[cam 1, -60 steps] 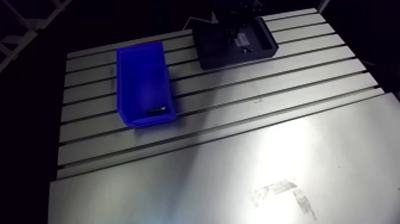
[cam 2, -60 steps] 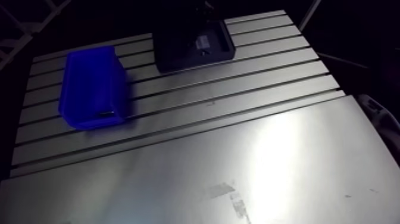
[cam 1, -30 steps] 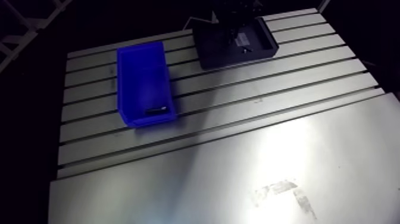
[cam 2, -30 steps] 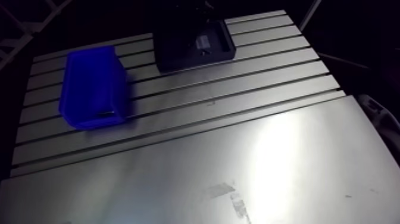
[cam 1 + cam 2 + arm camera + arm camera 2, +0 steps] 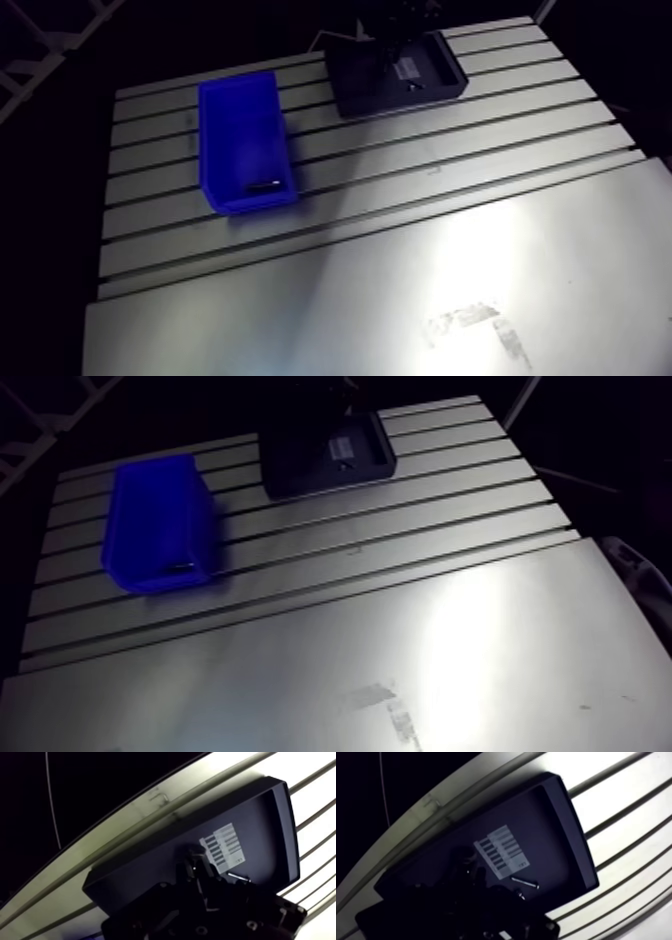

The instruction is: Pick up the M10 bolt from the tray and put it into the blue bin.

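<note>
Arm view: blue bin (image 5: 245, 140) on the table (image 5: 470, 140), one small dark piece (image 5: 262, 186) at its near end. Black tray (image 5: 400, 100) stands well apart, with the gripper (image 5: 390, 55) low over it, dark.
Wrist view: bolt (image 5: 525, 883) lies flat in the tray, just beside a white label (image 5: 501, 852). The gripper hides part of the tray floor. Its opening: cannot tell.

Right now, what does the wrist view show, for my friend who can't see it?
The dark claw hangs over a black tray on the slotted metal table. Inside the tray lie a white label and, beside it, a thin silvery bolt.
</note>
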Controlling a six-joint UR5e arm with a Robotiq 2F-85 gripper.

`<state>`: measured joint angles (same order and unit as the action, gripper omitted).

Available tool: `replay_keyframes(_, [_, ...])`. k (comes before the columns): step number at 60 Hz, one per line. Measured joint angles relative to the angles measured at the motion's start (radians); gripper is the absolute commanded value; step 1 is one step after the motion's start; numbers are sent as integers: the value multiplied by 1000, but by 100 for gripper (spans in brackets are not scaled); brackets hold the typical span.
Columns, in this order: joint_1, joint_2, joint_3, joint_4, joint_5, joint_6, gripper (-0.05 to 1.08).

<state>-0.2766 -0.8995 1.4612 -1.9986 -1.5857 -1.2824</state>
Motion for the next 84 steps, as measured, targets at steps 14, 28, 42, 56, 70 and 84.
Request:
replay_keyframes(14, [6,-30,-2,42,1,-4,107])
replay_keyframes(28, [12,-80,-4,94,2,-30,107])
replay_keyframes(42, [32,-137,-14,148,3,-114,107])
replay_keyframes(56, [58,-192,-42,202,3,-247,108])
replay_keyframes(70, [93,-232,-83,261,13,-420,107])
replay_keyframes(84, [136,-254,-131,331,45,-646,103])
